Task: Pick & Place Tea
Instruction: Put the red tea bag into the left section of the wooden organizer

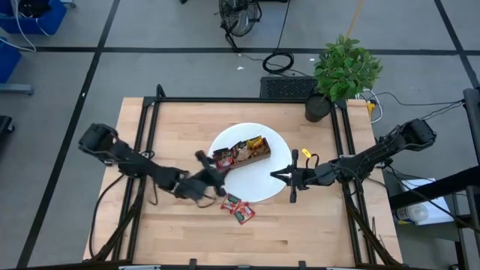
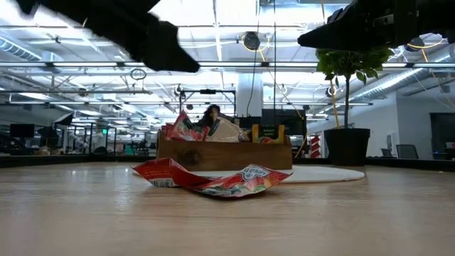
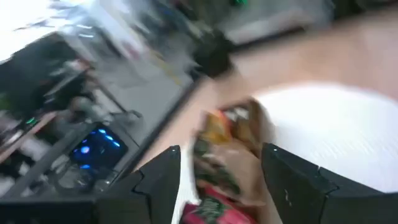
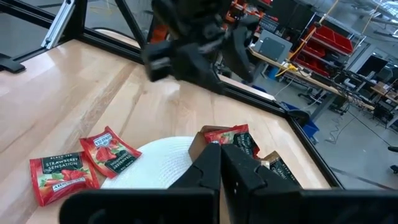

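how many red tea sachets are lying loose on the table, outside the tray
2. One red sachet and a second red sachet lie side by side on the bare wood beside the white plate. More sachets sit in the wooden tray, partly hidden.

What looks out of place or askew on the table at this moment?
Two red square tea sachets lie loose on the bare wooden table, off the round white plate, one crumpled and overlapping the other. The rest sit in the brown wooden tray, some sticking up unevenly. Nothing looks spilled or damaged.
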